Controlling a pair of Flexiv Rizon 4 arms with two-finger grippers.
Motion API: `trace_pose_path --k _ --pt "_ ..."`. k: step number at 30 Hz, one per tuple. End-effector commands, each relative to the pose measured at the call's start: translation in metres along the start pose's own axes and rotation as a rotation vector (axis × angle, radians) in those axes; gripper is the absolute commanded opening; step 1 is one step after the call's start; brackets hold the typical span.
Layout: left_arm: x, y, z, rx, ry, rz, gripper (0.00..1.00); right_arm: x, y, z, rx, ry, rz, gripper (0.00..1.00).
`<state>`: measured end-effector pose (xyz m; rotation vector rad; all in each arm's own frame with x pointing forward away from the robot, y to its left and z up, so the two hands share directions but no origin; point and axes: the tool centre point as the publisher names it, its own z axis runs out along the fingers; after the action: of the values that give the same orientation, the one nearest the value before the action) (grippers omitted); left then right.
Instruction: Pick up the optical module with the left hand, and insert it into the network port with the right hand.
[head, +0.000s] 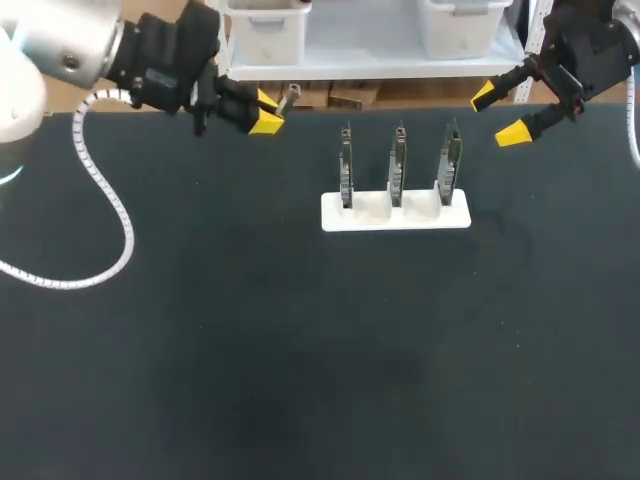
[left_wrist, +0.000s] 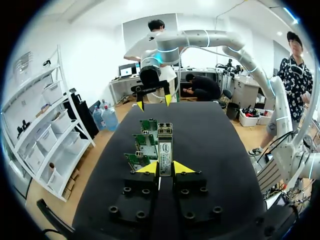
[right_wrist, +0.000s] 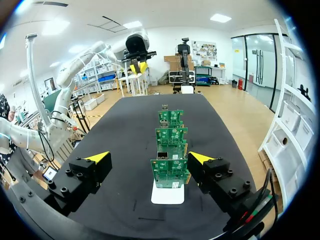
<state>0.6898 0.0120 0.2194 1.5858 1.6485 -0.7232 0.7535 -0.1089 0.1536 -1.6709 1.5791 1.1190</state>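
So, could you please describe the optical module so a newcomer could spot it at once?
Over the far left edge of the black table hangs the left gripper. The optical module is the small silvery bar clamped between its yellow tips. Unlike the three green boards in the white holder, it is off the table.

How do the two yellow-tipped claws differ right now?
The left gripper is shut on the optical module; the right gripper holds nothing. The left gripper is nearly closed around that slim part, while the right gripper stands wide open. Both have yellow tips and hang near the table's far edge, one on either side of the circuit boards.
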Motion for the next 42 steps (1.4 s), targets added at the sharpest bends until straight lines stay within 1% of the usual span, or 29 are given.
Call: trace_pose_path --k 1,11,13,16,21,25,29,32,37,42 --pt "-0.001 0.005 0.001 0.010 0.008 0.000 0.00 0.000 0.002 0.001 0.006 -0.001 -0.002 1.00" --pt "-0.001 0.005 0.001 0.010 0.008 0.000 0.00 0.000 0.002 0.001 0.006 -0.001 -0.002 1.00" --pt "-0.011 0.008 0.010 0.000 -0.018 0.009 0.00 0.000 0.002 0.001 0.006 -0.001 -0.002 1.00" --pt "-0.031 0.016 0.025 -0.010 -0.070 0.036 0.00 0.000 0.002 0.001 0.006 -0.001 -0.002 1.00" --pt "-0.059 0.028 0.045 0.002 -0.113 0.078 0.00 0.000 0.002 0.001 0.006 -0.001 -0.002 1.00" --pt "-0.074 0.037 0.060 0.008 -0.149 0.078 0.00 0.000 0.002 0.001 0.006 -0.001 -0.002 1.00" --pt "-0.089 0.042 0.077 0.036 -0.210 0.073 0.00 0.000 0.002 0.001 0.006 -0.001 -0.002 1.00" --pt "-0.098 0.042 0.087 0.052 -0.220 0.088 0.00 0.000 0.002 0.001 0.006 -0.001 -0.002 1.00" --pt "-0.101 0.041 0.098 0.059 -0.233 0.082 0.00 0.000 0.002 0.001 0.006 -0.001 -0.002 1.00" --pt "-0.095 0.036 0.113 0.060 -0.200 0.076 0.00 0.000 0.002 0.001 0.006 -0.001 -0.002 1.00"
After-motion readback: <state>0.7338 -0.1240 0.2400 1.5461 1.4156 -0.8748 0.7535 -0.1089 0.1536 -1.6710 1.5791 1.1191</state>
